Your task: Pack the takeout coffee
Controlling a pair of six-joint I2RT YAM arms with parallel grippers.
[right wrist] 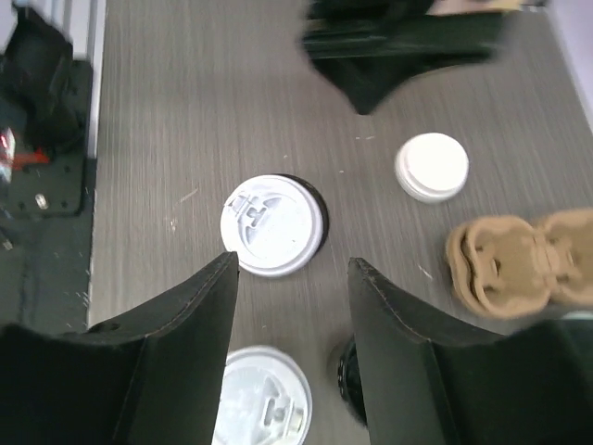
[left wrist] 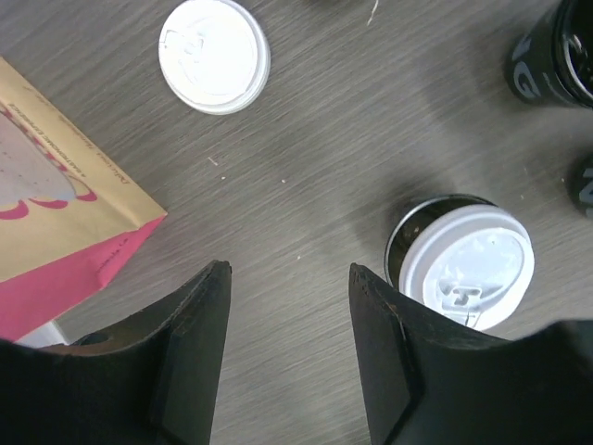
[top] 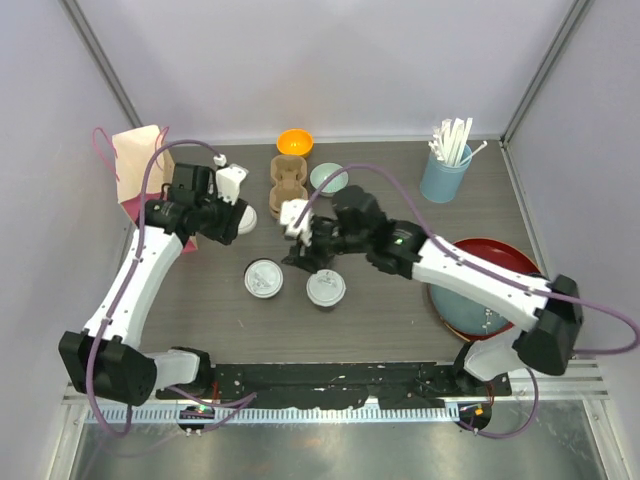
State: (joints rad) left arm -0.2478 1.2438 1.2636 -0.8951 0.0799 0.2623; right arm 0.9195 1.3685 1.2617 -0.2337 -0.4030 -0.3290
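Two takeout coffee cups, black with white lids, stand mid-table (top: 264, 279) (top: 326, 288). A loose white lid (top: 246, 218) lies flat near my left gripper (top: 228, 225). The left wrist view shows that gripper (left wrist: 289, 269) open over bare table, with one lidded cup (left wrist: 468, 264) just outside its right finger and the loose lid (left wrist: 214, 56) ahead. My right gripper (right wrist: 289, 264) is open above the table between the two lidded cups (right wrist: 271, 225) (right wrist: 264, 408). A black cup (right wrist: 350, 380) is partly hidden under its right finger.
A brown cardboard cup carrier (top: 288, 180) lies behind the cups, with an orange bowl (top: 295, 142) and a pale bowl (top: 328, 178) nearby. A tan and pink paper bag (top: 140, 170) stands at the far left. A blue tumbler of straws (top: 445, 170) and a red tray (top: 500, 262) are on the right.
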